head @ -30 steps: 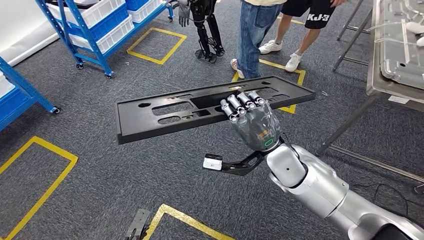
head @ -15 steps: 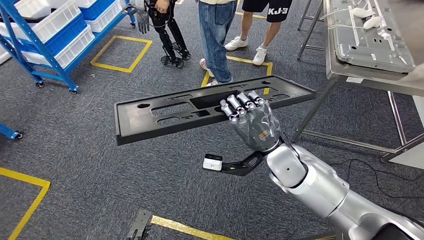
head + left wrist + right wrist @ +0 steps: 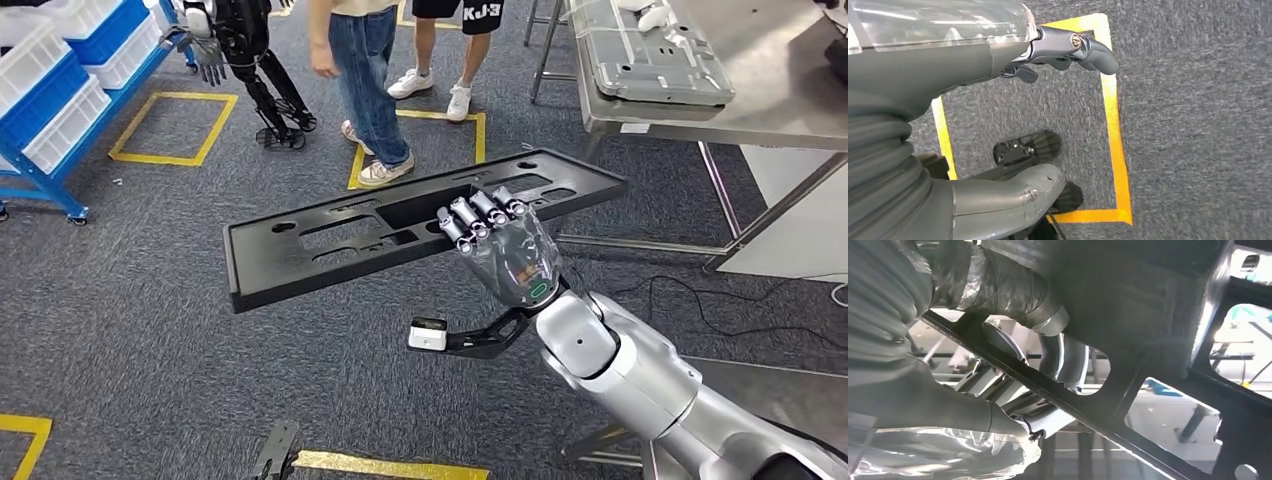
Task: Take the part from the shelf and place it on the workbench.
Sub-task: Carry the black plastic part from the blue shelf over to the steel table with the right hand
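Grey carpet floor (image 3: 150, 330) marked with yellow tape squares (image 3: 172, 128); blue rack (image 3: 60, 90) of white bins far left; steel workbench (image 3: 760, 110) far right, bearing a grey metal panel (image 3: 650, 60). Long black part (image 3: 330, 235) held level over the floor, well apart from the workbench, gripped by right hand (image 3: 505, 250) with fingers curled over its near edge. Left hand (image 3: 1013, 60) hanging over the carpet, fingers loosely apart, holding nothing. Two people's legs (image 3: 375, 90) beyond.

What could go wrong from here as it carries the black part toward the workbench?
The right robot hand grips the long black part near its middle, so either end might sag or swing. The far end could clip the workbench edge. A person stands close ahead, within the part's likely sweep.
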Robot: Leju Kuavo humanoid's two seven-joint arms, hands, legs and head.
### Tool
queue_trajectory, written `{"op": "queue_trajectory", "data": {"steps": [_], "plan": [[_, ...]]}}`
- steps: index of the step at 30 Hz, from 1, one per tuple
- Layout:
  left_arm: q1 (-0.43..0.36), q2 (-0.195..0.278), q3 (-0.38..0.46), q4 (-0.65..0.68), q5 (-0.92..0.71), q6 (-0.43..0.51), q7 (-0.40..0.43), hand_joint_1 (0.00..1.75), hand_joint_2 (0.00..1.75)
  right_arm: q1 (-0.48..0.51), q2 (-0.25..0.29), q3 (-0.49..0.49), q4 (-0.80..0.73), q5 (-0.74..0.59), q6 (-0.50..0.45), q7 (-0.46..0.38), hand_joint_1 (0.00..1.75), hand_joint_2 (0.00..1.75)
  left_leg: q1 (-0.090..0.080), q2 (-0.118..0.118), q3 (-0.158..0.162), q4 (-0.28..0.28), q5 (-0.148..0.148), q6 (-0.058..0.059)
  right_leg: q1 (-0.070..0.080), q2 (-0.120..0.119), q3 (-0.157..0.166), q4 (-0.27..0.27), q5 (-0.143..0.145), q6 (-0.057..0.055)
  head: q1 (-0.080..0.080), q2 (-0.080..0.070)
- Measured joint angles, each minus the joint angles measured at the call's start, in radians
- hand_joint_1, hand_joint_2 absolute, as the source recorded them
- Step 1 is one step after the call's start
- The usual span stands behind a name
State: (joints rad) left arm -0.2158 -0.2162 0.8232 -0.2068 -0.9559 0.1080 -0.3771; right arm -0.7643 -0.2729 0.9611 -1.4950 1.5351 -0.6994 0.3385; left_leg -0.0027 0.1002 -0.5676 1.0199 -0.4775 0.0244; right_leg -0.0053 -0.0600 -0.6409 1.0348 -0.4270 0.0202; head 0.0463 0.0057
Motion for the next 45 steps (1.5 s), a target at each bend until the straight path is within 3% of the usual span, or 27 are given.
{"op": "queue_trajectory", "data": {"steps": [2, 3, 5, 7, 8, 9, 11, 13, 15, 17, 19, 21, 23, 24, 26, 28, 29, 30, 32, 34, 36, 38, 39, 40, 41, 43, 45], "plan": [[-0.002, -0.001, 0.000, 0.000, 0.001, 0.000, 0.000, 0.00, 1.75, 0.007, 0.000, -0.012, -0.005, 0.000, 0.000, -0.015, 1.75, 1.75, 0.003, 0.009, 0.004, 0.003, -0.009, -0.009, -0.002, 0.023, 0.001, -0.004, 0.003, -0.012, 0.000, 0.000], [-0.002, -0.002, 0.000, 0.000, 0.002, 0.000, -0.001, 0.00, 1.75, 0.010, 0.000, -0.018, -0.007, 0.000, 0.000, -0.020, 1.75, 1.75, 0.006, -0.005, 0.001, 0.018, -0.023, -0.013, -0.004, 0.033, 0.003, -0.008, 0.005, -0.020, 0.000, 0.000], [-0.001, -0.002, 0.000, 0.000, 0.002, -0.001, -0.001, 0.00, 1.75, 0.013, 0.001, -0.029, -0.011, 0.000, 0.000, -0.025, 1.75, 1.75, 0.012, -0.057, -0.035, 0.107, -0.077, -0.019, -0.008, 0.053, 0.007, -0.012, 0.007, -0.032, -0.001, 0.000], [0.003, -0.002, 0.000, 0.000, 0.003, -0.002, 0.000, 0.00, 1.75, 0.017, 0.002, -0.034, -0.012, 0.000, 0.000, -0.030, 1.75, 1.75, 0.014, -0.088, -0.098, 0.241, -0.132, -0.022, -0.007, 0.076, 0.007, -0.011, 0.007, -0.036, -0.001, 0.000], [0.005, -0.002, 0.000, 0.000, 0.003, -0.003, 0.001, 0.00, 1.75, 0.020, 0.002, -0.035, -0.012, 0.000, 0.000, -0.034, 1.75, 1.75, 0.014, -0.092, -0.119, 0.281, -0.139, -0.023, -0.006, 0.090, 0.007, -0.010, 0.007, -0.037, -0.001, 0.000], [0.006, -0.002, 0.000, 0.000, 0.004, -0.003, 0.003, 0.00, 1.75, 0.023, 0.002, -0.038, -0.012, 0.000, 0.000, -0.038, 1.75, 1.75, 0.015, -0.094, -0.124, 0.284, -0.126, -0.023, -0.005, 0.104, 0.007, -0.009, 0.007, -0.037, -0.001, 0.000], [0.006, -0.002, 0.000, 0.000, 0.004, -0.004, 0.006, 0.00, 1.75, 0.028, 0.002, -0.045, -0.012, 0.000, 0.000, -0.044, 1.75, 1.75, 0.017, -0.109, -0.084, 0.184, -0.056, -0.020, -0.006, 0.131, 0.006, -0.003, 0.006, -0.034, -0.001, 0.000], [0.005, -0.002, 0.000, 0.000, 0.004, -0.003, 0.007, 0.00, 1.75, 0.031, 0.003, -0.055, -0.012, 0.000, 0.000, -0.047, 1.75, 1.75, 0.020, -0.152, -0.034, 0.068, -0.008, -0.017, -0.006, 0.155, -0.001, 0.006, 0.005, -0.026, -0.001, 0.000], [0.005, -0.002, 0.000, 0.000, 0.004, -0.002, 0.007, 0.00, 1.75, 0.035, 0.003, -0.064, -0.014, 0.000, 0.000, -0.052, 1.75, 1.75, 0.020, -0.173, -0.018, 0.028, -0.003, -0.013, -0.008, 0.176, -0.009, 0.008, 0.009, -0.013, -0.001, 0.000], [0.004, -0.004, 0.000, 0.000, 0.003, -0.002, 0.006, 0.00, 1.75, 0.042, 0.002, -0.072, -0.015, 0.000, 0.000, -0.056, 1.75, 1.75, 0.019, -0.153, -0.015, 0.020, 0.003, -0.003, -0.011, 0.189, -0.015, 0.005, 0.014, 0.000, -0.001, 0.000], [0.001, -0.007, 0.000, 0.000, 0.004, -0.003, 0.006, 0.00, 1.75, 0.046, 0.001, -0.081, -0.017, 0.000, 0.000, -0.057, 1.75, 1.75, 0.021, -0.128, -0.012, 0.007, 0.013, 0.013, -0.008, 0.149, -0.033, 0.038, -0.011, 0.008, 0.001, 0.000], [0.001, -0.008, 0.001, 0.000, 0.006, -0.004, 0.006, 0.00, 1.75, 0.047, 0.001, -0.087, -0.019, 0.000, 0.000, -0.058, 1.75, 1.75, 0.019, -0.103, -0.011, 0.001, 0.016, 0.023, -0.007, 0.090, -0.082, 0.144, -0.071, 0.014, 0.002, 0.000], [0.003, -0.008, 0.001, 0.000, 0.011, -0.006, 0.007, 0.00, 1.75, 0.053, 0.002, -0.090, -0.020, 0.000, 0.000, -0.061, 1.75, 1.75, 0.015, -0.077, -0.012, 0.001, 0.014, 0.025, -0.011, 0.069, -0.131, 0.253, -0.113, 0.019, 0.002, 0.000], [0.004, -0.008, 0.001, 0.000, 0.013, -0.006, 0.007, 0.00, 1.75, 0.056, 0.002, -0.091, -0.020, 0.000, 0.000, -0.063, 1.75, 1.75, 0.014, -0.064, -0.012, 0.001, 0.013, 0.025, -0.012, 0.065, -0.135, 0.267, -0.110, 0.021, 0.002, 0.000], [0.003, -0.008, 0.001, 0.000, 0.014, 0.000, 0.007, 0.00, 1.75, 0.061, 0.002, -0.096, -0.020, 0.000, 0.000, -0.070, 1.75, 1.75, 0.013, -0.042, -0.009, 0.002, 0.010, 0.023, -0.012, 0.049, -0.084, 0.181, -0.057, 0.019, 0.003, 0.000], [0.003, -0.009, 0.001, 0.000, 0.014, 0.010, 0.003, 0.00, 1.75, 0.061, 0.003, -0.105, -0.022, 0.000, 0.000, -0.077, 1.75, 1.75, 0.010, -0.024, -0.005, 0.003, 0.005, 0.017, -0.003, 0.005, -0.012, 0.049, -0.012, 0.010, 0.002, 0.000], [0.002, -0.009, 0.001, 0.000, 0.014, 0.014, 0.001, 0.00, 1.75, 0.062, 0.003, -0.111, -0.024, 0.000, 0.000, -0.082, 1.75, 1.75, 0.007, -0.015, -0.003, 0.003, 0.003, 0.013, 0.003, -0.009, 0.007, 0.010, -0.004, 0.003, 0.002, 0.000], [0.002, -0.010, 0.001, 0.000, 0.014, 0.018, -0.001, 0.00, 1.75, 0.062, 0.003, -0.115, -0.025, 0.000, 0.000, -0.086, 1.75, 1.75, 0.005, -0.006, -0.001, 0.003, 0.000, 0.009, 0.008, -0.014, 0.013, -0.005, -0.005, -0.003, 0.002, 0.000], [0.001, -0.012, 0.001, 0.000, 0.014, 0.020, -0.005, 0.00, 1.75, 0.066, 0.003, -0.123, -0.027, 0.000, 0.000, -0.093, 1.75, 1.75, 0.004, 0.011, 0.003, 0.003, -0.005, -0.001, 0.009, 0.009, 0.012, -0.010, -0.003, -0.014, 0.002, 0.000], [0.000, -0.013, 0.001, 0.000, 0.014, 0.021, -0.008, 0.00, 1.75, 0.069, 0.003, -0.128, -0.031, 0.000, 0.000, -0.096, 1.75, 1.75, 0.008, -0.019, -0.005, 0.030, -0.030, -0.012, 0.002, 0.030, 0.018, -0.018, 0.002, -0.028, 0.002, 0.000], [0.001, -0.014, 0.001, 0.000, 0.014, 0.021, -0.009, 0.00, 1.75, 0.070, 0.005, -0.131, -0.034, 0.000, 0.000, -0.097, 1.75, 1.75, 0.013, -0.074, -0.051, 0.139, -0.086, -0.019, -0.001, 0.052, 0.021, -0.022, 0.005, -0.037, 0.001, 0.000], [0.005, -0.014, 0.001, 0.000, 0.014, 0.022, -0.009, 0.00, 1.75, 0.074, 0.008, -0.131, -0.034, 0.000, 0.000, -0.098, 1.75, 1.75, 0.014, -0.092, -0.118, 0.270, -0.131, -0.024, -0.001, 0.079, 0.021, -0.020, 0.005, -0.040, 0.001, 0.000], [0.007, -0.014, 0.001, 0.000, 0.015, 0.022, -0.009, 0.00, 1.75, 0.076, 0.008, -0.131, -0.034, 0.000, 0.000, -0.100, 1.75, 1.75, 0.014, -0.094, -0.136, 0.296, -0.128, -0.025, -0.001, 0.092, 0.021, -0.018, 0.004, -0.040, 0.001, 0.000], [0.007, -0.014, 0.001, 0.000, 0.015, 0.024, -0.009, 0.00, 1.75, 0.078, 0.008, -0.132, -0.034, 0.000, 0.000, -0.103, 1.75, 1.75, 0.014, -0.095, -0.136, 0.284, -0.105, -0.025, -0.001, 0.107, 0.020, -0.015, 0.004, -0.039, 0.001, 0.000], [0.007, -0.014, 0.001, 0.000, 0.015, 0.026, -0.010, 0.00, 1.75, 0.079, 0.008, -0.132, -0.034, 0.000, 0.000, -0.106, 1.75, 1.75, 0.016, -0.101, -0.117, 0.232, -0.067, -0.024, -0.002, 0.120, 0.020, -0.011, 0.002, -0.037, 0.001, 0.000], [0.006, -0.014, 0.002, 0.000, 0.015, 0.031, -0.013, 0.00, 1.75, 0.080, 0.008, -0.137, -0.035, 0.000, 0.000, -0.114, 1.75, 1.75, 0.020, -0.139, -0.060, 0.097, -0.003, -0.019, -0.004, 0.146, 0.016, 0.000, -0.003, -0.029, 0.002, 0.000], [0.005, -0.014, 0.002, 0.000, 0.015, 0.035, -0.017, 0.00, 1.75, 0.082, 0.008, -0.144, -0.036, 0.000, 0.000, -0.122, 1.75, 1.75, 0.022, -0.167, -0.033, 0.031, 0.014, -0.013, -0.006, 0.168, 0.006, 0.007, -0.002, -0.017, 0.002, 0.000]]}}
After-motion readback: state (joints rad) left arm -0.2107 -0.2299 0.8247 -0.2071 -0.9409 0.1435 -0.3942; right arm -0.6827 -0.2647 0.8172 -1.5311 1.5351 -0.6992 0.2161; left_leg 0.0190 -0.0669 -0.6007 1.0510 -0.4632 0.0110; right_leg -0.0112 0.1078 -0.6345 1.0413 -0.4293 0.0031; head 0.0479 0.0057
